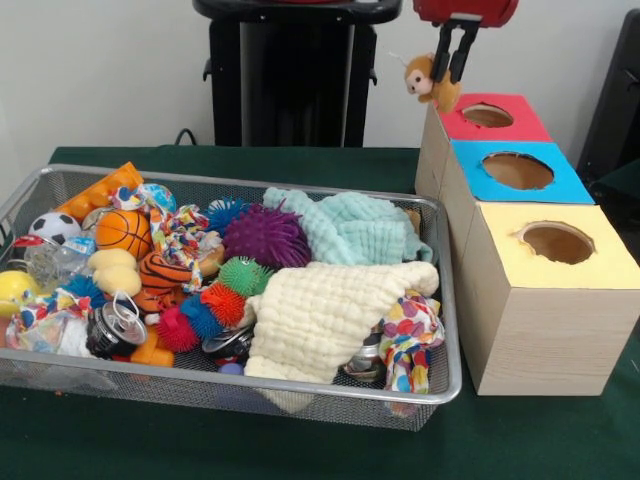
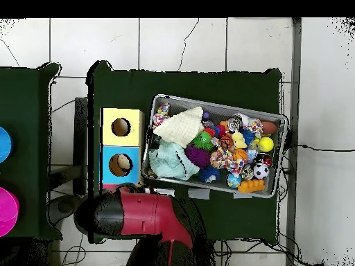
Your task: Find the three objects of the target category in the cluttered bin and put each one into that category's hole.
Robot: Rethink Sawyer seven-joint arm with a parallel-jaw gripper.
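Front view: end effector point(image 1: 456, 62) grips fuzzy plush monkey point(image 1: 430, 80) beside round red-topped hole point(image 1: 487, 115).

Bin point(image 1: 445, 300) left of hole boxes point(image 1: 545, 320)

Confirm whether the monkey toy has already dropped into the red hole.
No. The tool holds the monkey toy beside the red hole.

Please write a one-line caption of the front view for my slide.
The gripper holds a small plush monkey beside the red-topped box, next to a wire bin crowded with toys and cloths.
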